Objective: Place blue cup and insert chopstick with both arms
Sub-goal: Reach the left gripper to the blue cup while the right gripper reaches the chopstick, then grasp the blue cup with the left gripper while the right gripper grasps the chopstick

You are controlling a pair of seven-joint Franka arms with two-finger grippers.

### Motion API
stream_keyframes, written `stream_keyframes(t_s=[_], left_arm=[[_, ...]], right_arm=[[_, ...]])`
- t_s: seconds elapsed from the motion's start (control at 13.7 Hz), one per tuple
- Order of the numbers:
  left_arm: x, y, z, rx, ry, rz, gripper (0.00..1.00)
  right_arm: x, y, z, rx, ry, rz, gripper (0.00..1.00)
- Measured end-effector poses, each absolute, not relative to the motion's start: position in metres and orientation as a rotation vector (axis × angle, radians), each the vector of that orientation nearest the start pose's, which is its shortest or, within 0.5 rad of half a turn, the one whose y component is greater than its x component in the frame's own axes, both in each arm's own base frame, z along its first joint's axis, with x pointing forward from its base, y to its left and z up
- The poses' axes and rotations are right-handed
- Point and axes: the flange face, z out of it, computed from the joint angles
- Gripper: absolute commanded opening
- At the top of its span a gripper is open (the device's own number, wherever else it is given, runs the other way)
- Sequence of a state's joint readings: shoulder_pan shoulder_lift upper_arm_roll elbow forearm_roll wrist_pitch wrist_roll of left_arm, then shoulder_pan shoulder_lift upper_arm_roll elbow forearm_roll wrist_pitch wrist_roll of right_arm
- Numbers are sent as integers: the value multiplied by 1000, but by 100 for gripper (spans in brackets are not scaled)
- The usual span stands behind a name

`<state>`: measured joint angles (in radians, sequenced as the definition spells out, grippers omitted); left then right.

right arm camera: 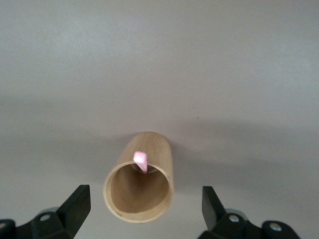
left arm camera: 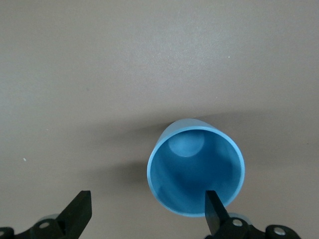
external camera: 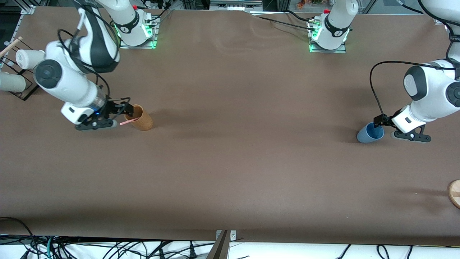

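The blue cup [external camera: 369,133] stands upright toward the left arm's end of the table, its bright blue inside [left arm camera: 197,169] facing up. My left gripper [external camera: 386,128] hangs open just above it; one fingertip [left arm camera: 213,209] overlaps the rim and the other [left arm camera: 79,211] is well off to the side. The pale-pink chopstick [external camera: 125,122] leans in a tan cup [external camera: 140,118] toward the right arm's end, its tip [right arm camera: 141,160] poking above the rim. My right gripper [external camera: 120,116] is open over that tan cup [right arm camera: 142,181], fingers on either side and touching nothing.
A black rack with white cylinders [external camera: 19,72] sits at the table's edge on the right arm's end. A round wooden piece [external camera: 455,193] lies at the edge on the left arm's end, nearer the camera. Brown table [external camera: 251,162] stretches between the cups.
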<state>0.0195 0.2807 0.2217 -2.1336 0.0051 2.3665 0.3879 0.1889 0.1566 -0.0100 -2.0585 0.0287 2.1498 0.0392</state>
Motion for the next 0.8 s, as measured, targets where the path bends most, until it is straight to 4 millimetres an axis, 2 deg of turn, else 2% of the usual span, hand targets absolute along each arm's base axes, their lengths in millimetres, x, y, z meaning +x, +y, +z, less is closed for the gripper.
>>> stream_keyframes(t_s=[0.15, 0.22, 0.29, 0.37, 0.44, 0.51, 0.58, 0.66, 0.8], left_arm=[[547, 135, 269, -3081, 239, 79, 99], [546, 135, 267, -3079, 238, 69, 93], [546, 135, 266, -3075, 239, 50, 79], [545, 135, 263, -3072, 239, 41, 57], [544, 135, 259, -3071, 240, 39, 45], [544, 135, 255, -3069, 240, 39, 39], [545, 136, 253, -3068, 241, 39, 17], [545, 136, 251, -3067, 241, 40, 0], [545, 136, 250, -3067, 241, 41, 0]], right_arm=[[559, 105, 336, -3119, -196, 102, 94], [557, 105, 326, -3120, -195, 97, 89], [556, 105, 317, -3120, -194, 103, 84], [556, 105, 312, -3121, -194, 104, 79], [557, 105, 311, -3121, -194, 103, 73], [557, 105, 311, -3121, -194, 99, 65], [557, 105, 312, -3120, -194, 96, 56], [557, 105, 312, -3120, -194, 94, 45], [557, 105, 312, -3120, -194, 93, 29]])
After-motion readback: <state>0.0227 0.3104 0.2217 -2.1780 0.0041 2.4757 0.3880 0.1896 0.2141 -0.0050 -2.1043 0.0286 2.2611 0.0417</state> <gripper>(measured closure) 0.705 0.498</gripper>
